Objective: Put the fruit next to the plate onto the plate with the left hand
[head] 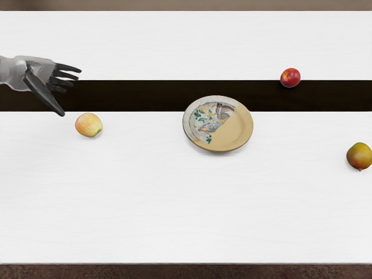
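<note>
Left hand [51, 81] is extended from the left edge, fingers [68, 75] spread, empty. Yellow apple [88, 124] is positioned near, below-right of it, untouched.

Plate [232, 136]: round and shallow, tan rim, one half plain tan, the other half painted with a grey and green leaf pattern; it lay flat and bare near the middle of the white table [174, 203], its far edge overlapping the dark strip [145, 96]. Fruit was a yellow-orange apple [88, 124], rounded, with a reddish blush on its left side. It sat upright on the table well to the left of the plate, apart from it, just on the near side of the strip.
</note>
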{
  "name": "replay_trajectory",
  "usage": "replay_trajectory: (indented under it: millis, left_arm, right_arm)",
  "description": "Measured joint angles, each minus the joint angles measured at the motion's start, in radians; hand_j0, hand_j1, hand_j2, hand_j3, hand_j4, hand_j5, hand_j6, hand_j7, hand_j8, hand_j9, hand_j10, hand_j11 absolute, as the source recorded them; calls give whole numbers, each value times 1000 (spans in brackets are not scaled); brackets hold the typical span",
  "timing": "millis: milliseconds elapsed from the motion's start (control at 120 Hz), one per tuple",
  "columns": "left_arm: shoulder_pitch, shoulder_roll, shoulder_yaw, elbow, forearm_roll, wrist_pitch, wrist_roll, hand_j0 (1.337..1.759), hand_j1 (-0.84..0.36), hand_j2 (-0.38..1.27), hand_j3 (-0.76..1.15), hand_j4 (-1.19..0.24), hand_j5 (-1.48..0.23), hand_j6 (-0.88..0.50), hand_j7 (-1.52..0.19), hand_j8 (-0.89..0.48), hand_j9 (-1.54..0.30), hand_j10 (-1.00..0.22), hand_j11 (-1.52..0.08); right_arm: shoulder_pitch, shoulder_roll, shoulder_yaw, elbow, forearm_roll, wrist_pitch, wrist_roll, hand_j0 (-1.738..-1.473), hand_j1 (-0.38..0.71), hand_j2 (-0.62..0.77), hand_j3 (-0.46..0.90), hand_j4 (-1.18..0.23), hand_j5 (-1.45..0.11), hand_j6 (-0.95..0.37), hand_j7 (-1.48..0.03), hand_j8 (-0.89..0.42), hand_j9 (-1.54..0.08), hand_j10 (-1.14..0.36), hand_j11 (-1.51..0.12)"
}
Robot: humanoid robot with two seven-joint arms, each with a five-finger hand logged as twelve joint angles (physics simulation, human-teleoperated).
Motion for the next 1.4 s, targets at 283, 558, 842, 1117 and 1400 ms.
replay_trajectory:
  millis: [283, 558, 842, 1117, 1400]
  left_arm:
    - [24, -5, 0, -1, 10, 0, 0, 1658, 300, 9, 0, -43, -54, -43, -54, -43, -53, -42, -53]
    - [19, 0, 90, -129, 25, 180, 0, 1658, 300, 9, 0, -43, -54, -44, -54, -44, -54, -43, -54]
    - [8, 44, 170, -386, 121, 689, 1, 1658, 299, 9, 0, -44, -55, -45, -55, -45, -55, -44, -55]
    - [19, 15, 252, -533, 154, 1076, 16, 1658, 328, 5, 0, -20, -24, -21, -24, -21, -24, -20, -24]
    - [41, -50, 283, -546, 161, 1186, 16, 1658, 219, 23, 0, -110, -142, -110, -142, -110, -142, -110, -142]
  right_arm:
    - [0, 0, 1, -1, 0, -1, 0, -1658, -324, -4, 0, -20, -26, -20, -26, -20, -26, -20, -26]
    - [0, 0, 1, -1, 0, -1, 0, -1658, -324, -4, 0, -20, -26, -20, -26, -20, -26, -20, -26]
    - [0, 0, 1, -1, 0, -1, 0, -1658, -324, -4, 0, -20, -26, -20, -26, -20, -26, -20, -26]
    - [0, 0, 1, -1, 0, -1, 0, -1658, -325, -4, 0, -20, -26, -20, -26, -20, -26, -20, -26]
    - [0, 0, 1, -1, 0, -1, 0, -1658, -324, -4, 0, -20, -26, -20, -26, -20, -26, -20, -26]
